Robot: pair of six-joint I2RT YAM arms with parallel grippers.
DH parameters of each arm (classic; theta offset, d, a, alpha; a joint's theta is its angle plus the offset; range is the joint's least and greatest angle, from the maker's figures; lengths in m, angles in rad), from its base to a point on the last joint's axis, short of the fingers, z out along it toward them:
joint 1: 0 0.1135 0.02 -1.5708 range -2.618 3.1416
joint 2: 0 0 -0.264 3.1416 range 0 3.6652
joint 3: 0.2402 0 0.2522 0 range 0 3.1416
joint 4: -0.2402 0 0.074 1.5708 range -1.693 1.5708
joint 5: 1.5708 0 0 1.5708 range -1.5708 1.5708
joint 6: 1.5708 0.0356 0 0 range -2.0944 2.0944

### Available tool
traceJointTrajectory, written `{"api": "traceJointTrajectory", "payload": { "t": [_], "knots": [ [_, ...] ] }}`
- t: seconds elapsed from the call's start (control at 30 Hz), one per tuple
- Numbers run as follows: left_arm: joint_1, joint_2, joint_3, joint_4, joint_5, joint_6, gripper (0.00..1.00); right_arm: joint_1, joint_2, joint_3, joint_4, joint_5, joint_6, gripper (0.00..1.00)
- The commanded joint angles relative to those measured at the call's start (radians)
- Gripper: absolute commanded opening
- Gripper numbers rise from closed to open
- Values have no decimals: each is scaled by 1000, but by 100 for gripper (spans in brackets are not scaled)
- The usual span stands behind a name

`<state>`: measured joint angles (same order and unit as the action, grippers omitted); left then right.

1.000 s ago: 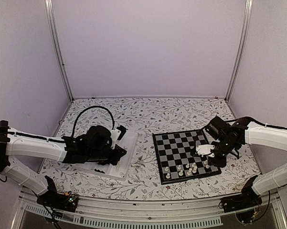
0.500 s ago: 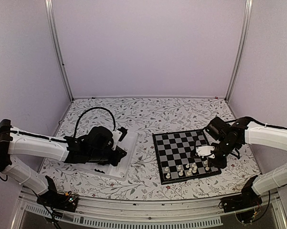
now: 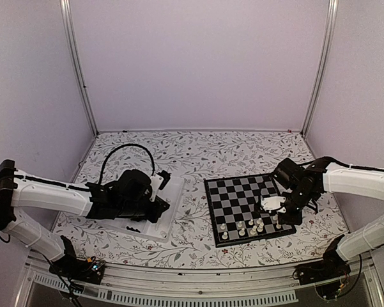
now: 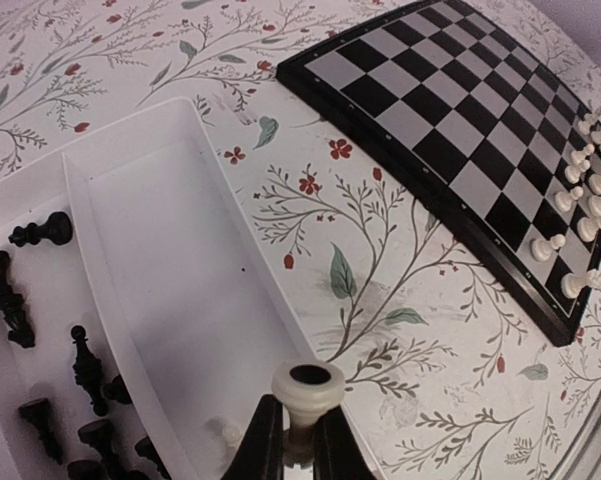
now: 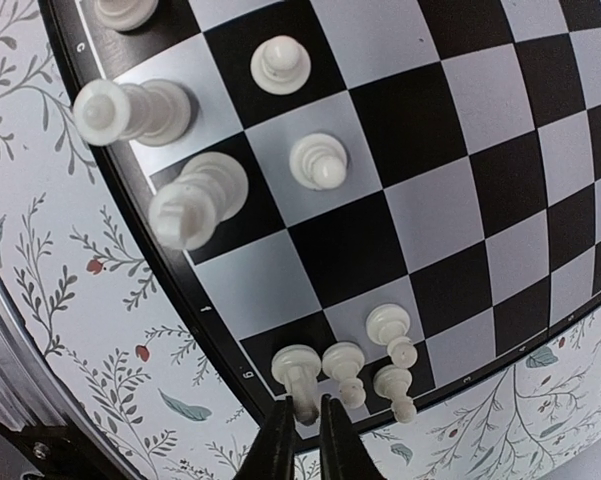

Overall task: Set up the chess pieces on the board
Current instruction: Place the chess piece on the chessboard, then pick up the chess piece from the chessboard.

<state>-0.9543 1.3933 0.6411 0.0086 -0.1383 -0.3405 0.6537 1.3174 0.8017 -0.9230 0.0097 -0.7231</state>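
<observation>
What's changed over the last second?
Right gripper eased slightly toward the board's near edge, tips at a white pawn; whether it has let go I can't tell. Left gripper barely shifted, still shut on a white piece over the tray. Pieces already set unchanged.

Plain lilac walls (image 3: 198, 64), floral tabletop (image 3: 198, 153)

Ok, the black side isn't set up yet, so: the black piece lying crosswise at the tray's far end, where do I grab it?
By the waist of the black piece, between head and base, coming straight down. It lies flat across the tray's narrow compartment, so jaws closing along that compartment should straddle it and likely miss both walls. The left gripper holds a white piece.
</observation>
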Motion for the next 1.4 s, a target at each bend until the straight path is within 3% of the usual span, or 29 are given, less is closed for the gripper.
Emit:
{"api": "traceJointTrajectory", "payload": {
  "t": [0.0, 0.23, 0.77, 1.37],
  "knots": [
    [14, -6, 16, -6, 9, 0, 0, 1, -3, 24, -5, -41, 5, 16],
    [15, -11, 17, -23, 14, -4, 0, -18, -27, 104, -58, -127, 11, 23],
    [14, -6, 14, -33, 29, -23, 0, -78, 1, 61, 3, -80, 20, 15],
    [14, 14, 20, -30, 35, -17, 0, -83, 56, 31, 22, -44, 27, 17]
  ]
}}
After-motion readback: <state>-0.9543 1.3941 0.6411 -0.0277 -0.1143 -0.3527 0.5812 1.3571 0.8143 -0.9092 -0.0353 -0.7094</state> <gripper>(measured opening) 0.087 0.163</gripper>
